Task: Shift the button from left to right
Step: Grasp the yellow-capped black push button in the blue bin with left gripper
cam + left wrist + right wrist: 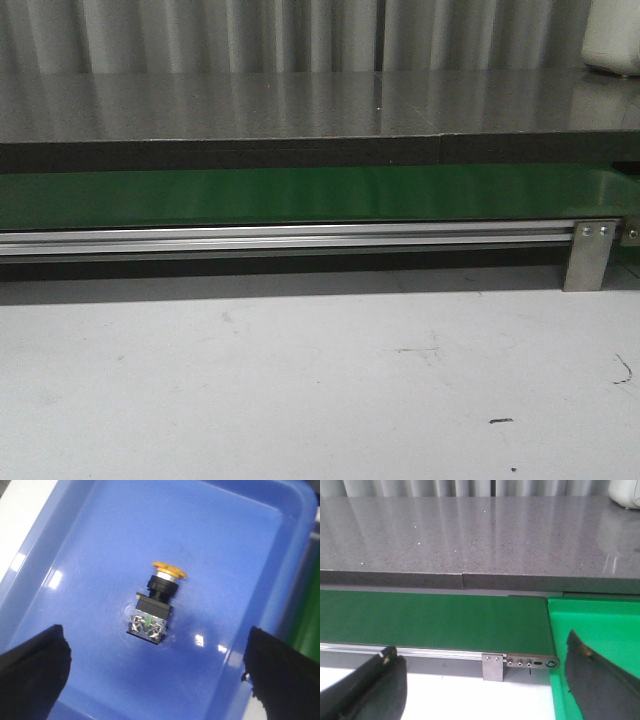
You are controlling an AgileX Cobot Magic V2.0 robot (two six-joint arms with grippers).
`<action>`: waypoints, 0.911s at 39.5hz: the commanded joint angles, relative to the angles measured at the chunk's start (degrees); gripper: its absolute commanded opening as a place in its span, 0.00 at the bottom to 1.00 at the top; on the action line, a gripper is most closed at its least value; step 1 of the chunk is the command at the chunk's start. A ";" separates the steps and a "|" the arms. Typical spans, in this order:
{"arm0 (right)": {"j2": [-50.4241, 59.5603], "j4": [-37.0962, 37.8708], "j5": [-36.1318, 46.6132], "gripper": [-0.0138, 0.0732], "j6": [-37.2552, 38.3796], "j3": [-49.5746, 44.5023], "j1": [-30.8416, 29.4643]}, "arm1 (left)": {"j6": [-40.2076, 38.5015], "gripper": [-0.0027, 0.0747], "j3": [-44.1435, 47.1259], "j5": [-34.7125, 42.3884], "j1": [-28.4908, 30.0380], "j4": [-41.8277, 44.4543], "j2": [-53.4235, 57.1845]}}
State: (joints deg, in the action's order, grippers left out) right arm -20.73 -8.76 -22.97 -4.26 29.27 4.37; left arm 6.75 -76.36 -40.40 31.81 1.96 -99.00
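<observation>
The small push button with a round orange-yellow cap and black boxy body [152, 607] lies on its side mid-floor in the glossy blue plastic tray [250, 540], cap toward 12 o'clock. The left hand [155, 672] hovers wide open, empty. Probably light, rigid; the flat black body looks the surest hold, the cap slippery.

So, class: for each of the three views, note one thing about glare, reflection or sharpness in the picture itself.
Front view: the dark countertop mirrors the curtain folds, and the picture is soft. Left wrist view: small white glints dot the blue tray; the button is fairly sharp, the near fingers blurred. Right wrist view: streaky reflections on the counter; the green belt is evenly lit.
</observation>
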 commanded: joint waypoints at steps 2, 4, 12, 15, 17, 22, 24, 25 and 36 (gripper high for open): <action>-0.84 -0.28 4.28 0.91 -0.26 2.16 -0.32 | 6.86 0.90 -5.57 0.94 1.40 -0.45 -3.02; -0.84 -0.28 4.28 0.91 -0.26 2.16 -0.32 | 9.59 0.90 -7.32 -0.11 1.77 -0.45 -5.62; -0.84 -0.28 4.28 0.91 -0.26 2.16 -0.32 | 15.41 0.90 -14.46 -5.73 3.26 -4.91 -13.51; -0.84 -0.28 4.28 0.91 -0.26 2.16 -0.32 | 16.82 0.90 -16.99 -8.35 3.26 -4.94 -16.29; -0.84 -0.28 4.28 0.91 -0.26 2.16 -0.32 | 17.05 0.90 -18.29 -9.38 3.26 -4.94 -17.67; -0.84 -0.28 4.28 0.91 -0.26 2.16 -0.32 | 18.92 0.90 -20.26 -11.13 3.26 -7.62 -20.16; -0.84 -0.28 4.28 0.91 -0.26 2.16 -0.32 | 18.92 0.90 -20.68 -11.26 3.26 -8.10 -20.80; -0.84 -0.28 4.28 0.91 -0.26 2.16 -0.32 | 18.92 0.89 -20.86 -11.51 3.26 -8.25 -21.10; -0.84 -0.28 4.28 0.91 -0.26 2.16 -0.32 | 18.92 0.50 -21.12 -13.01 3.26 -7.42 -21.98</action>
State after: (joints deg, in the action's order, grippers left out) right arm -20.73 -8.76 -22.97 -4.26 29.27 4.37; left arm 25.48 -95.89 -53.49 34.76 -5.09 -124.18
